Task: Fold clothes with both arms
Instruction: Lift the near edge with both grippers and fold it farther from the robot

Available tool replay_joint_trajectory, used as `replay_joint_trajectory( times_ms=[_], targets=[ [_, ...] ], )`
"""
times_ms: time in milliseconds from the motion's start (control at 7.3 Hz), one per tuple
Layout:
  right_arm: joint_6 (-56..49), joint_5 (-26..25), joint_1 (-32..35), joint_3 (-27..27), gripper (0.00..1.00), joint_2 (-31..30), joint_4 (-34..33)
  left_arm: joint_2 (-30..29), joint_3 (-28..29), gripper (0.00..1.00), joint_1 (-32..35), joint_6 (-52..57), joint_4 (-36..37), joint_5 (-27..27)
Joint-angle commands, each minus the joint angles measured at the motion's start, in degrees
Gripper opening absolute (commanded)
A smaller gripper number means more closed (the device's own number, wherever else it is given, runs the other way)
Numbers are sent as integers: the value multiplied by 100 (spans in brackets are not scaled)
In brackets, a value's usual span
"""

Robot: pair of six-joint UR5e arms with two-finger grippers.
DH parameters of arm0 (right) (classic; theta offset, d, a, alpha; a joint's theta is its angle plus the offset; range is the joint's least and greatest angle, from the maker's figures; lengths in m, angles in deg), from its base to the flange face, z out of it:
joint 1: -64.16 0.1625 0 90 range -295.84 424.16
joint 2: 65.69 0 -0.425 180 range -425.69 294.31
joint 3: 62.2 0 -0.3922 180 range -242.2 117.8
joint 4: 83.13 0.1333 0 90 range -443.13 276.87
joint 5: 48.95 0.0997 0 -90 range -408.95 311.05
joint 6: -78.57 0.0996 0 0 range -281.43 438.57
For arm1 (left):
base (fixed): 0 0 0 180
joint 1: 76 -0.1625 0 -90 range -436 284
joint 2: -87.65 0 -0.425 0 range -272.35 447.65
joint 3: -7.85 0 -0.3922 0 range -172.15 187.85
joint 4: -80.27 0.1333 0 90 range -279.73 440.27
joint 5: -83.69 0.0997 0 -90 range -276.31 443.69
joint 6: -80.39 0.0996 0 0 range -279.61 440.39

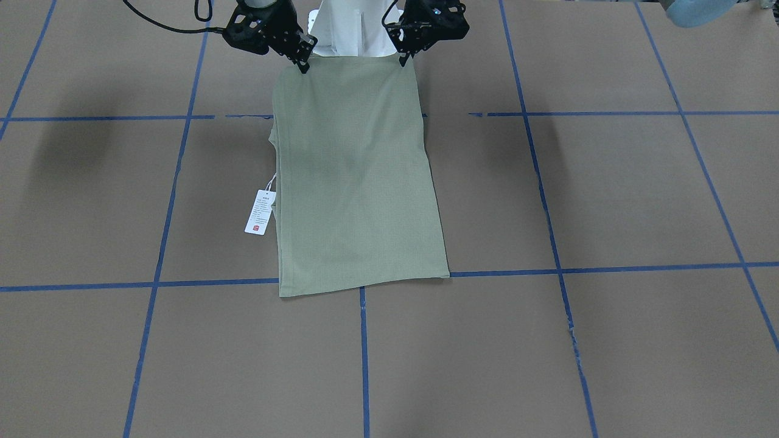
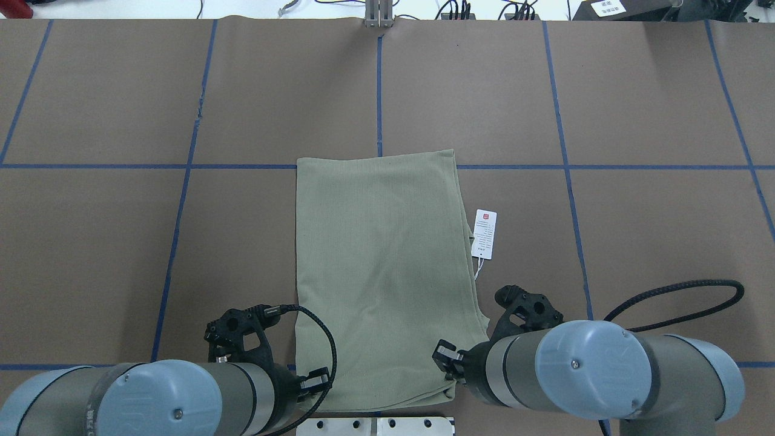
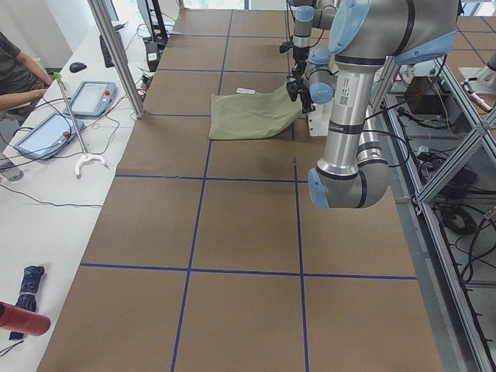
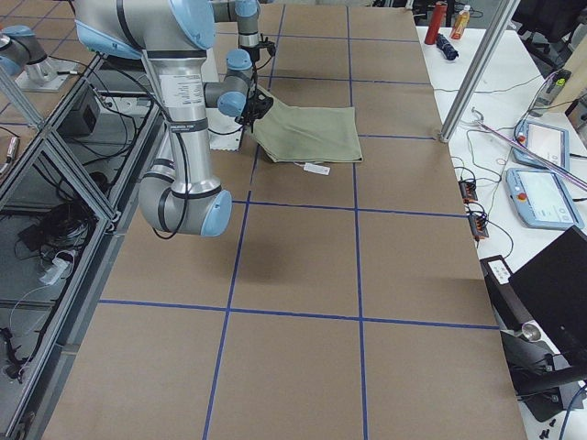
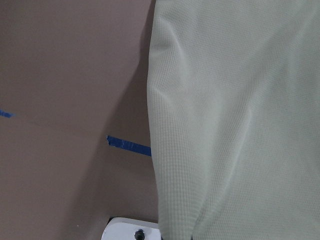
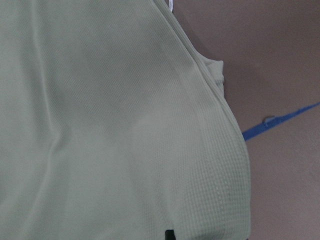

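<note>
Your sage-green ribbed knit shirt (image 1: 359, 182) lies folded into a long, narrow panel in the middle of the brown paper-covered table (image 1: 608, 194). Its far end lies flat beside a blue tape line (image 1: 608, 269), and its robot-side end is raised off the surface. Expect it to handle as light, soft, stretchy cloth: it will sag between two holds and drag a little on the paper. The stacked layers may slide apart if you catch only the top one, so take it at the two corners of the short edge, through every layer. The white paper hang tag with a red mark (image 1: 260, 212) sticks out on its string on the robot's right side of the panel, and I judge it could crease or get trapped in a fold. The black two-finger left gripper (image 1: 403, 58) is pressed together on the left corner of the raised edge. The black two-finger right gripper (image 1: 303, 66) pinches the right corner the same way, and the edge between them looks fairly straight. Both wrist views show cloth draping away below the hold. Keep the two corners level, or the panel will likely skew.
</note>
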Motion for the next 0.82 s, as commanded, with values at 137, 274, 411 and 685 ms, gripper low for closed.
replay_joint_trajectory(
  times_ms=[137, 274, 411, 685],
  targets=[
    [-25, 17, 1202, 951, 0, 857, 126, -483, 592, 0, 1079, 57, -60, -71],
    [-25, 61, 1501, 1399, 0, 1025, 371, -703, 953, 0, 1378, 231, -69, -141],
    [-17, 174, 1713, 1873, 0, 1131, 600, -766, 1218, 0, 1564, 381, -139, -141],
    [-17, 236, 1960, 2674, 0, 1507, 1013, -871, 2024, 0, 1811, 391, -978, -141]
  ],
)
